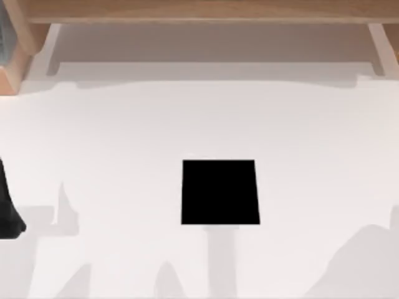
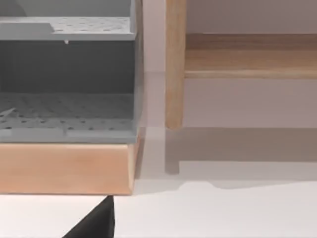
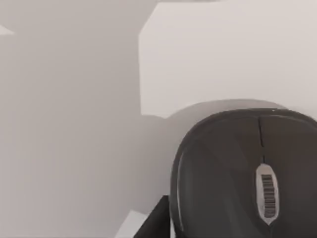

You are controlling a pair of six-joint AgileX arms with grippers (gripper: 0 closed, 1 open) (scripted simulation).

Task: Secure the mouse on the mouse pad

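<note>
The mouse pad (image 1: 219,192) is a flat black square lying near the middle of the white table. The mouse (image 3: 233,173) is dark grey and rounded, with a pale scroll wheel. It looms large and very close under my right wrist camera, over the white table. A black part of my right gripper (image 3: 152,220) sits right beside the mouse's edge. My left arm (image 1: 7,208) is a black tapering shape parked at the table's far left edge. A black corner of the left gripper (image 2: 94,224) hangs over the table.
A wooden frame (image 1: 199,12) runs along the back of the table. Beyond the left gripper, a grey perforated shelf unit (image 2: 67,89) stands on a wooden base (image 2: 64,166), next to a wooden post (image 2: 174,64). White table lies on all sides of the pad.
</note>
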